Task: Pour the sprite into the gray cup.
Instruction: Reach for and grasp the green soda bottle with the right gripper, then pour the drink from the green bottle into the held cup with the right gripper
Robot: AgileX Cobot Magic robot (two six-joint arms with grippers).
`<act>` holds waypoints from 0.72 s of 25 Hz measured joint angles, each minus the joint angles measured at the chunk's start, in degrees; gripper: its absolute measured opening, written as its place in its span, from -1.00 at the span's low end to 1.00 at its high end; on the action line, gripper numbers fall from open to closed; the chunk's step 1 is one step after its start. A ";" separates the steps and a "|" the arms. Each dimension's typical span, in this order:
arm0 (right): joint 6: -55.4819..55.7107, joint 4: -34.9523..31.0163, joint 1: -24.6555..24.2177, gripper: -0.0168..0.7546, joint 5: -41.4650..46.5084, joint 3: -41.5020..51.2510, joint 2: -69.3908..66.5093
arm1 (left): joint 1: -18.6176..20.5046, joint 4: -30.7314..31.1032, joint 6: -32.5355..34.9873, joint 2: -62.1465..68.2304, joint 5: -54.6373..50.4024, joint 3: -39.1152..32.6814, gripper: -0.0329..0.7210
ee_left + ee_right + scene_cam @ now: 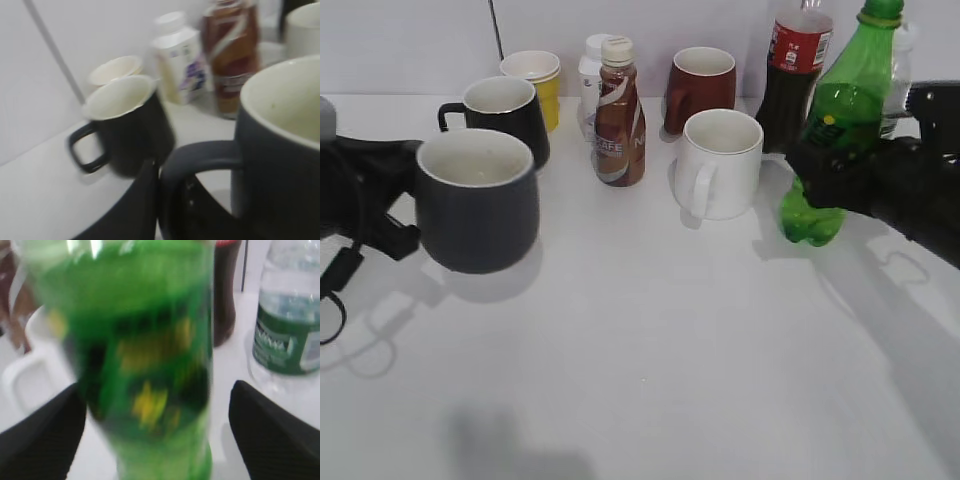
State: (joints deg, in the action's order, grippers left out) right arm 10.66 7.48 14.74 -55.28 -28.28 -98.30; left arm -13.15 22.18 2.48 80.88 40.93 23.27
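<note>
Sprite point(832, 130) sits tilted in my right gripper point(840, 172), clamped around its label so the neck can tip over. My left gripper point(395, 215) holds the gray cup point(478, 200) by its handle, steadied above the bench point(650, 350), well apart from the bottle.

White table point(650, 360) carries: black mug point(505, 115), yellow cup point(535, 80), white bottle point(592, 85), brown coffee bottle point(619, 115), maroon mug point(701, 88), white mug point(718, 163), cola bottle point(792, 80), clear water bottle point(290, 315).
</note>
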 joint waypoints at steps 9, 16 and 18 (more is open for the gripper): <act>-0.41 14.77 0.00 -0.01 4.64 -0.45 4.58 | -9.57 -2.52 0.00 -0.49 -2.08 0.00 -0.77; -12.07 20.39 4.54 -0.01 21.11 -3.11 14.80 | -15.12 -4.00 -0.88 -0.49 -2.21 0.00 -0.77; -16.83 20.52 7.59 -0.01 26.51 -5.22 16.15 | -17.03 -4.69 -0.94 -0.49 -2.26 0.00 -0.77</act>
State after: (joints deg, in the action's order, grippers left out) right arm -6.17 28.00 22.32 -28.77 -33.50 -82.15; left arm -30.18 17.50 1.55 80.39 38.66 23.27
